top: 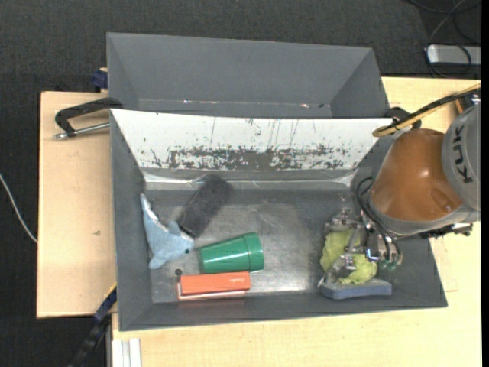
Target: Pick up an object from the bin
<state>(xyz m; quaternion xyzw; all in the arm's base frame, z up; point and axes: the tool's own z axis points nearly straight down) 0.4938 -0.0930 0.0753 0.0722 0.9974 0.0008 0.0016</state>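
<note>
Gripper (pixel 365 252) low in the bin (pixel 298 228), at its 4 o'clock corner.
It is over a yellow-green soft lump (pixel 336 251) lying on a blue-grey flat piece (pixel 355 287); whether it is open or closed cannot be told. Green cup (pixel 231 254) and orange block (pixel 215 284) lie toward 7 o'clock.

i count six loose things in the bin (pixel 127 212): one dark grey block (pixel 205 205), one pale blue soft toy (pixel 164 241), one green cup (pixel 231 254), one orange flat block (pixel 215 284), one yellow-green lump (pixel 337 252) and one blue-grey flat piece at lower right.
</note>
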